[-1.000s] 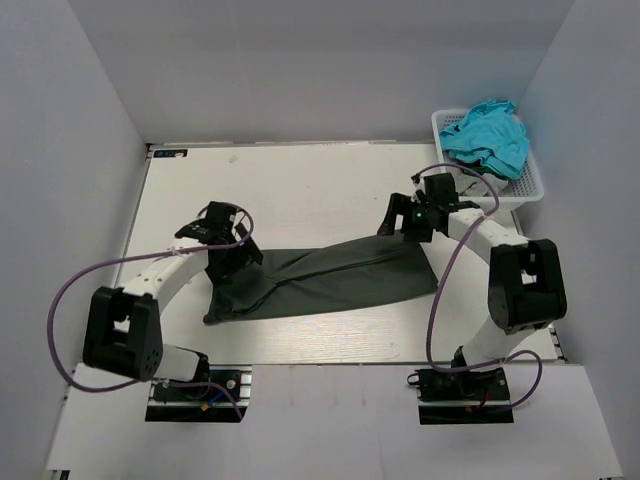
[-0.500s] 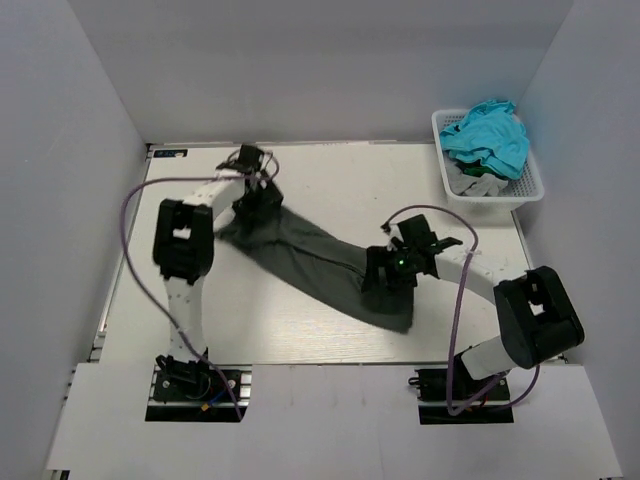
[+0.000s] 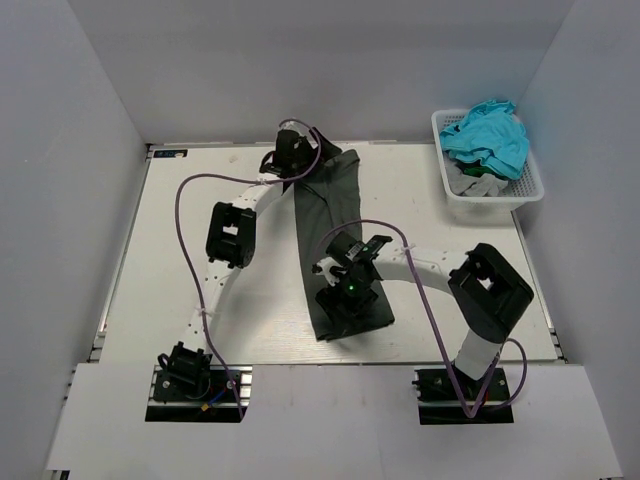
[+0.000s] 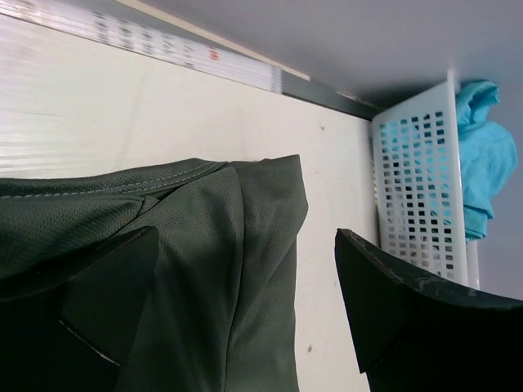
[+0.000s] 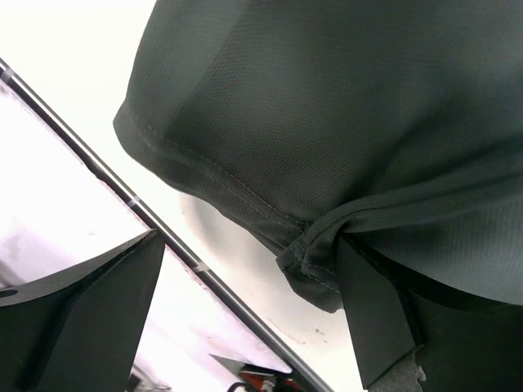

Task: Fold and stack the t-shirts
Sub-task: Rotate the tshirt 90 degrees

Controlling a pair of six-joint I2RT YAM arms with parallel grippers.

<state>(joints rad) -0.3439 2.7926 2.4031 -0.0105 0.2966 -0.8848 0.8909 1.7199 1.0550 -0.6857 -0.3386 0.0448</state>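
Observation:
The dark charcoal t-shirt lies as a long strip from the table's far edge to near the front. My left gripper is at its far end, jaws wide apart, with cloth lying flat between and under the fingers. My right gripper is over the near end, jaws also wide apart; the bunched hem corner sits against one finger. A turquoise t-shirt and a light grey one lie in the white basket.
The basket stands at the table's far right corner and shows in the left wrist view with the turquoise cloth. The table's front edge runs just beside the shirt's near end. Grey walls enclose the table.
The shirt has swung from lying left to right to running far to near. The left arm went to the far edge, the right arm to the near middle.

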